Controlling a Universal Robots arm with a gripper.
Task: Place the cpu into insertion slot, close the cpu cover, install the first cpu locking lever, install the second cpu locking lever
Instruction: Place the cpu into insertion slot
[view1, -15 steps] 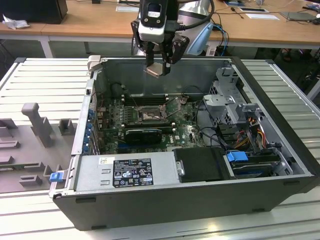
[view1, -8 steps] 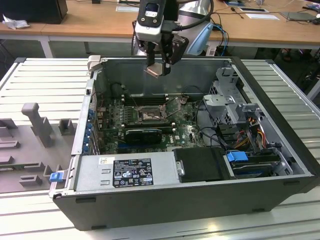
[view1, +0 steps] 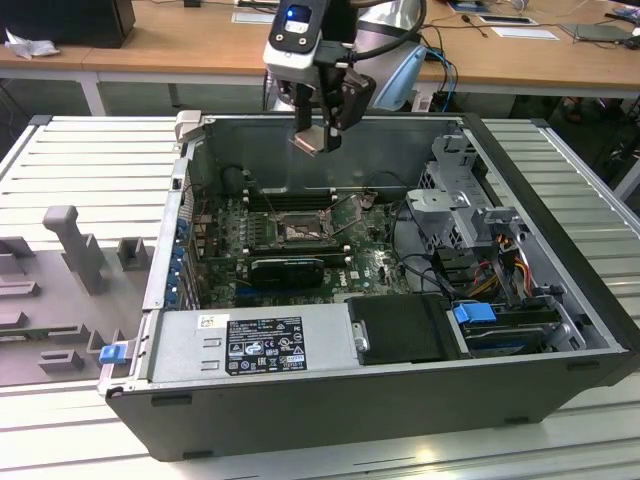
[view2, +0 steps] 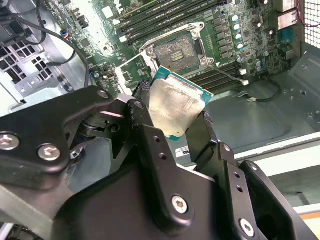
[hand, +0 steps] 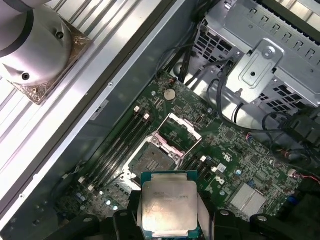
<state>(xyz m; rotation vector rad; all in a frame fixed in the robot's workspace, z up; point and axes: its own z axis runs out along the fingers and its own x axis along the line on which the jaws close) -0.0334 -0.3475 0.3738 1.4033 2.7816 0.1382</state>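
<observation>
The black robot gripper (view1: 318, 140) was clamped on the flat, square, silvery-beige cpu (hand: 168, 205), high above the silver-rimmed square insertion slot (hand: 152, 159), whose thin metal cpu cover (hand: 185, 125) stood open

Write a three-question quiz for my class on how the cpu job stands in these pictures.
1. Short answer: what does the gripper hold?
2. True or false: the slot is already filled.
3. Pick one: the cover is A) open, B) shut, C) in the gripper.

Key: 1) the cpu; 2) false, the slot is bare; 3) A.
</observation>
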